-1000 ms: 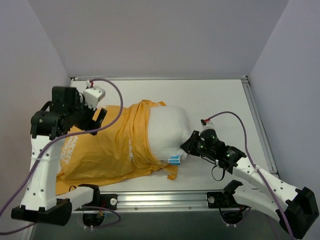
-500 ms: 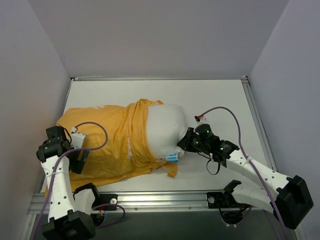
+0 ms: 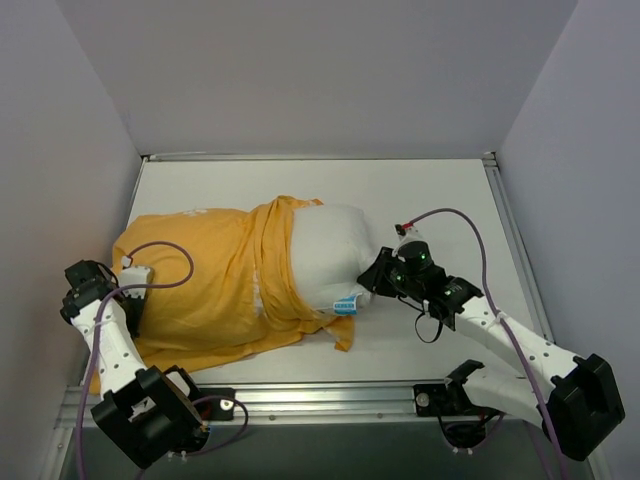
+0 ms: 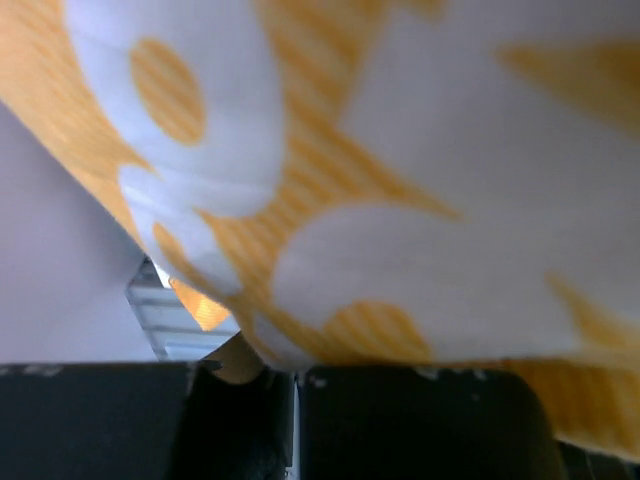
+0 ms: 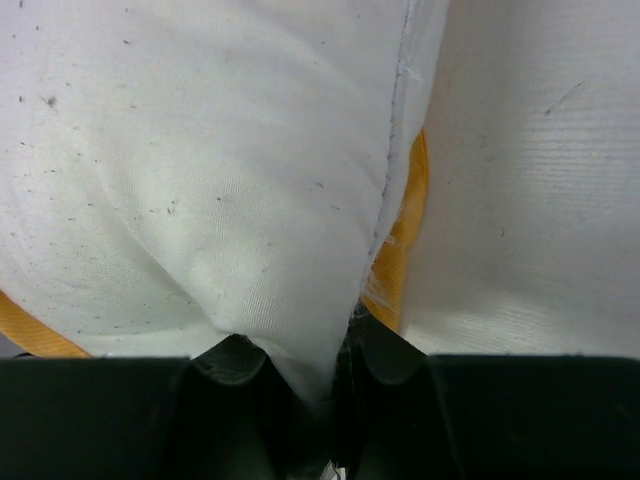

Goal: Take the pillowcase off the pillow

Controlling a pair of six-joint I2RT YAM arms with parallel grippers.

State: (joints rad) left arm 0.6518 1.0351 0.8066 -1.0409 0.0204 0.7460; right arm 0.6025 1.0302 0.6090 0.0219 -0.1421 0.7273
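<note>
Left jaws pinch the orange-yellow pillowcase (image 3: pixel 200 285) edge; right jaws clamp the white pillow (image 3: pixel 325 250) corner. White tabletop (image 3: pixel 430 190), pale walls (image 3: pixel 300 70). Pillowcase bunched, partly off the pillow.

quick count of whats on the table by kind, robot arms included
pillowcase: 1
pillow: 1
robot arms: 2, the left arm and the right arm
total: 4
</note>
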